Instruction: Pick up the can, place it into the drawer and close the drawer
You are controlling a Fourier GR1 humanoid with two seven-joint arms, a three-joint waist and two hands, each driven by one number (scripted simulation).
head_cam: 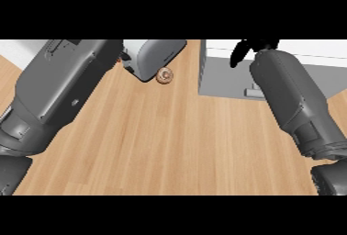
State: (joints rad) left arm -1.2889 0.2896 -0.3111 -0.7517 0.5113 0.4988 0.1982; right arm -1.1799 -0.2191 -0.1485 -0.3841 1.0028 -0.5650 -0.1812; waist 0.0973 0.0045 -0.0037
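Note:
The can (pixel 165 75) is a small brown round thing seen from above, standing on the wooden counter (pixel 169 137) at the upper middle. It sits just beside a pale grey rounded appliance. Of my left hand (pixel 125 58) only a sliver of black shows behind the left forearm. The grey drawer (pixel 224 75) with a white far rim lies at the upper right, with a small handle (pixel 254 93) on its near edge. My right hand (pixel 239 51) hangs over the drawer's far left part with relaxed fingers and holds nothing.
Both grey forearms cross the view, the left one (pixel 61 92) from the lower left, the right one (pixel 298 105) from the lower right. A white surface (pixel 20 48) shows at the top left corner.

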